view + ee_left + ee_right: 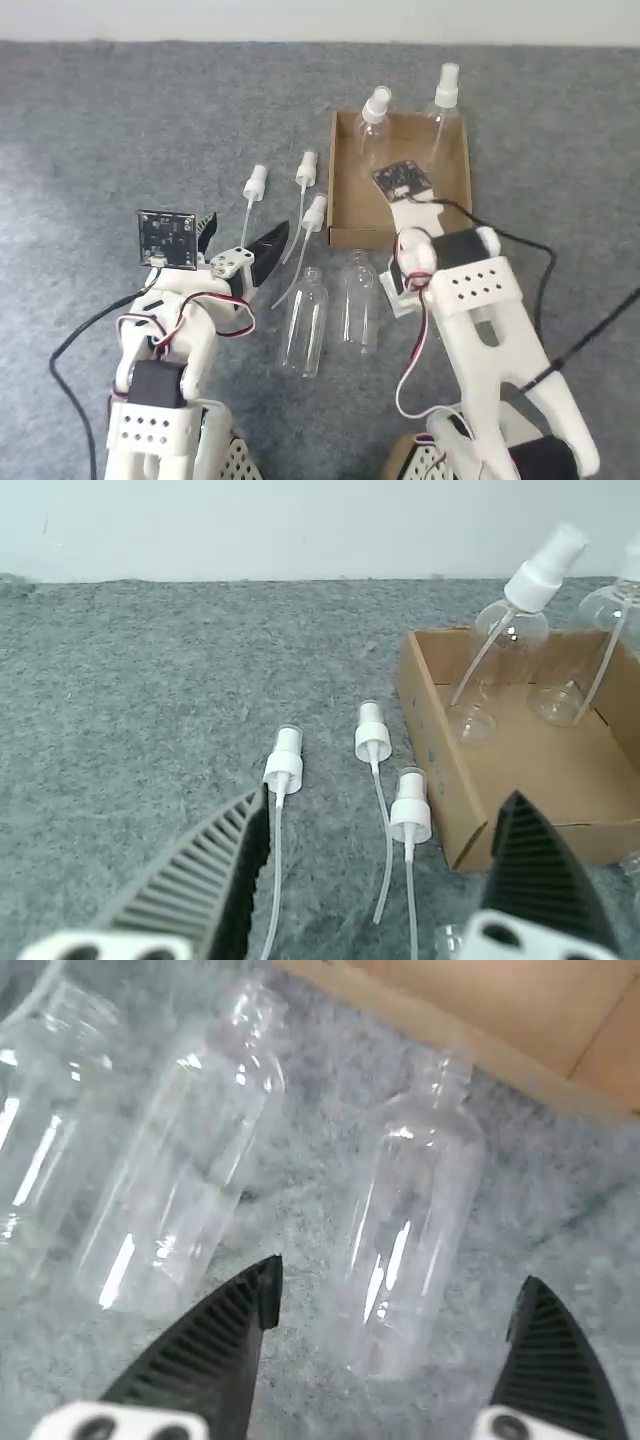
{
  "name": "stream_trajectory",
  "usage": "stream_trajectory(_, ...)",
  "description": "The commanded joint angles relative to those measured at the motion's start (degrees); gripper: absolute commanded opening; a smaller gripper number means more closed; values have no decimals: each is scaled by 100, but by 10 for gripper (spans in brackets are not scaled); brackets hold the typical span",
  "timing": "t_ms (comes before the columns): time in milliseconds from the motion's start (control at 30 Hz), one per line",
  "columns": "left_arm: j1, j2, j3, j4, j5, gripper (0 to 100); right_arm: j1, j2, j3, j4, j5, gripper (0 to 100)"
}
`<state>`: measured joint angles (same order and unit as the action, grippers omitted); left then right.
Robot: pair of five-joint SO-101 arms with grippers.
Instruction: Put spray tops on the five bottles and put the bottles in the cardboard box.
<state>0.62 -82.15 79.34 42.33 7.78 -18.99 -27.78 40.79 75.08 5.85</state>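
The cardboard box (345, 200) lies at the back, with two capped clear bottles (375, 125) (445, 100) standing in it. Three loose white spray tops (256, 185) (306, 170) (315, 215) lie on the carpet left of the box. My left gripper (240, 245) hovers open just in front of them; in its wrist view the tops (283, 765) (372, 735) (410, 805) lie ahead of the gripper (375, 900). Uncapped bottles (305, 320) (358, 300) lie flat in front of the box. My right gripper (400, 1360) is open astride a third uncapped bottle (410, 1230), not touching it.
Grey carpet (120, 130) covers the table, with free room to the left and at the far right of the box. The right arm (480, 300) and its cables stretch along the right front. The box's near wall (480, 1020) is just beyond the lying bottles.
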Motion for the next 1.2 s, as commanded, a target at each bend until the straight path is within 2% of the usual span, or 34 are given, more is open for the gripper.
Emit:
stream_trajectory(0, -9, -79, -48, -202, -70, 333, -48, 4, 396, -541, -97, 311)
stream_trajectory(267, -9, -79, -48, -202, -70, 333, -40, 4, 1099, -1323, -88, 306)
stream_trajectory(333, -9, -79, -48, -202, -70, 333, 4, 4, 1222, -1341, -88, 258)
stream_trajectory(400, -9, -79, -48, -202, -70, 333, 242, 4, 1389, -1543, -88, 158)
stream_trajectory(467, -9, -79, -48, -202, -70, 333, 708, 4, 1486, -1763, 18, 59)
stream_trajectory(533, -9, -79, -48, -202, -70, 333, 1297, -57, 1486, -1780, 624, 13)
stream_trajectory(867, -9, -79, -48, -202, -70, 333, 4673, -66, 1248, -769, 3648, 9)
stream_trajectory(1000, -9, -44, -66, -193, -70, 333, 5903, 4, 721, -787, 4360, 9)
stream_trajectory(1167, -9, -35, -75, -185, -62, 333, 6510, 22, 149, -1024, 4774, 9)
